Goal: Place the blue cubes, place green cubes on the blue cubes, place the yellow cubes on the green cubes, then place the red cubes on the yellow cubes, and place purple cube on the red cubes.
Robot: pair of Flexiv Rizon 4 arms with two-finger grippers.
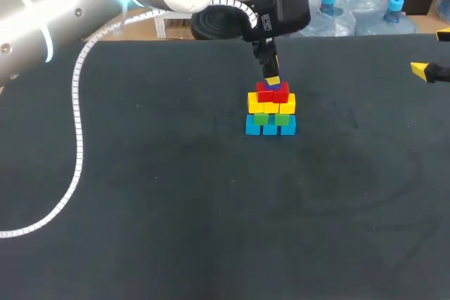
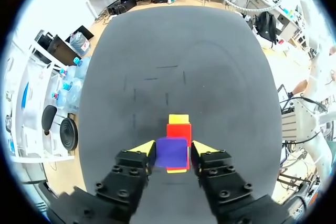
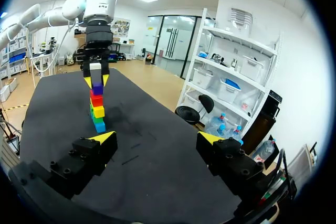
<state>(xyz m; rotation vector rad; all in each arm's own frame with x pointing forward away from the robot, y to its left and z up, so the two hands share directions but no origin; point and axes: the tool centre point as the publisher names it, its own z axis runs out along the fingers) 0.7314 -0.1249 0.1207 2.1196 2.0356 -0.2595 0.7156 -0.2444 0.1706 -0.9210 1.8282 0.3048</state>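
Observation:
A small tower stands on the black table (image 1: 176, 194): blue cubes (image 1: 271, 128) at the base, then green cubes (image 1: 271, 119), yellow cubes (image 1: 271, 106) and red cubes (image 1: 273, 94). A purple cube (image 2: 172, 152) rests on the red cubes (image 2: 179, 129). My left gripper (image 2: 173, 149) hangs straight over the tower with the purple cube between its fingers. A thin gap shows beside one finger, so the gripper is open. My right gripper (image 3: 157, 137) is wide open and holds nothing, far to the right of the tower (image 3: 97, 106).
The left arm's white cable (image 1: 77, 138) trails across the table's left side. My right gripper's yellow tip (image 1: 420, 69) pokes in at the table's right edge.

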